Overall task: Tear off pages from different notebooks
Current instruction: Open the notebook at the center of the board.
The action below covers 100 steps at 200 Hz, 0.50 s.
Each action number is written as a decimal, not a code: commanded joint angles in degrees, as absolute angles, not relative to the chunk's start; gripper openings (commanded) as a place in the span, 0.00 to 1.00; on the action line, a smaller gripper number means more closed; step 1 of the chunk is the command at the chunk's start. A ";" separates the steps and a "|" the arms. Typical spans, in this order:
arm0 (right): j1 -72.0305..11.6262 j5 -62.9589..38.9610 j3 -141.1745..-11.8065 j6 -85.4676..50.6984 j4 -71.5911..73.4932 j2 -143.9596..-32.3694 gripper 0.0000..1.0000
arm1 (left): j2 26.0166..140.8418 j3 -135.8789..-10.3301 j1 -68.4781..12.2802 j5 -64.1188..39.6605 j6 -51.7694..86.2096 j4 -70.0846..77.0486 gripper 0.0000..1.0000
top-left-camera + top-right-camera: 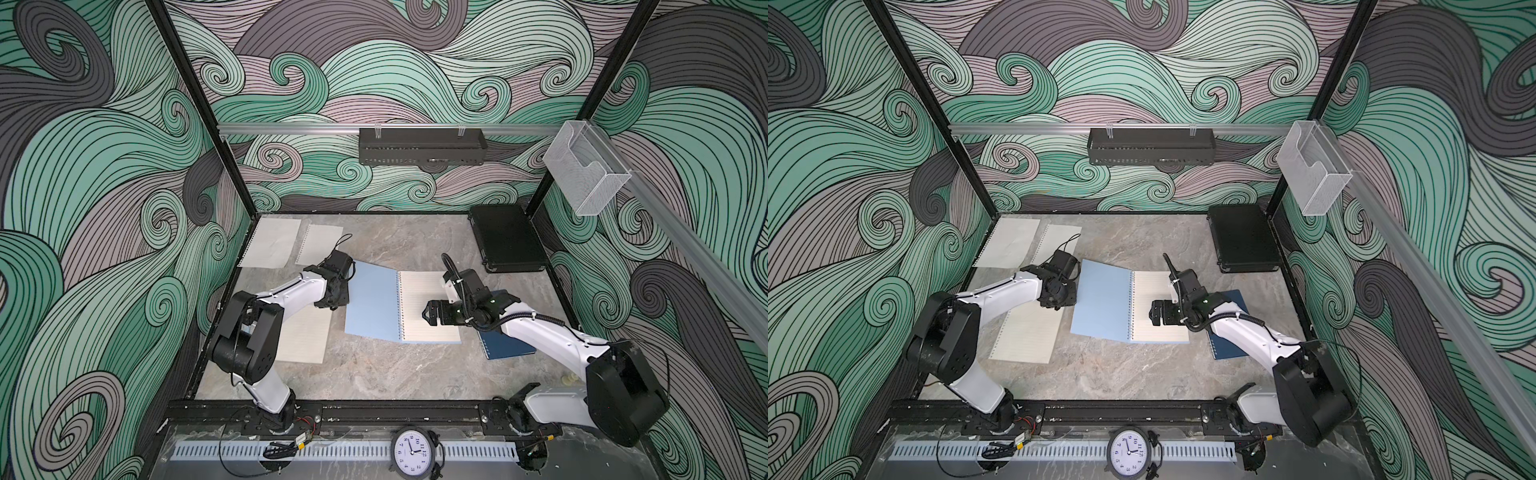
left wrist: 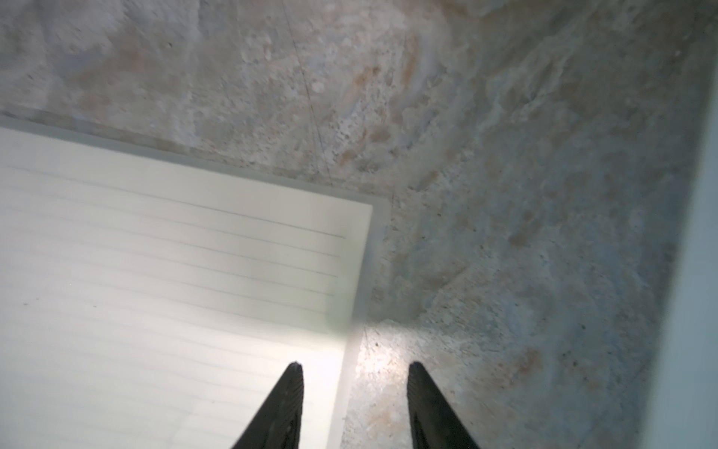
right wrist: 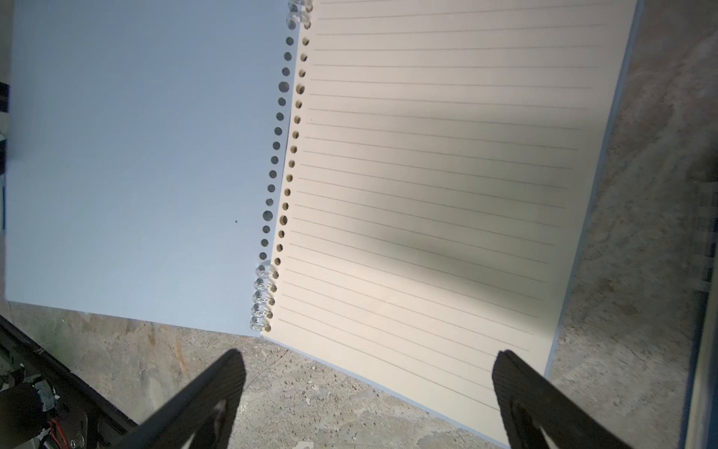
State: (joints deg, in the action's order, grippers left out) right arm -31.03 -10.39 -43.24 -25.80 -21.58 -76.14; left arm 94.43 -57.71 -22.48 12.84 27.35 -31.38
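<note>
The right end effector (image 1: 427,313) is hovering wide-spread over the open blue notebook (image 1: 374,303), the left end effector (image 2: 356,364) hanging part-spread, empty, over the loose cream sheet's edge.

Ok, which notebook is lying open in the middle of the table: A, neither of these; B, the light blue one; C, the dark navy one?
B: in both top views the light blue notebook lies spread flat, its cover folded out to one side of the spiral and a lined page facing up, while the dark navy notebook lies shut nearby.
</note>
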 commanded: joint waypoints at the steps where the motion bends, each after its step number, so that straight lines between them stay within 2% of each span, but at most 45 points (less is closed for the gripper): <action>1: -30.50 -8.74 -42.93 -26.90 -21.37 -76.94 1.00 | 94.73 -60.11 -21.71 17.09 25.36 -35.52 0.44; 100: -23.96 -6.02 -46.62 -23.13 -26.15 -83.24 0.99 | 89.13 -59.11 -23.36 13.21 26.86 -35.34 0.45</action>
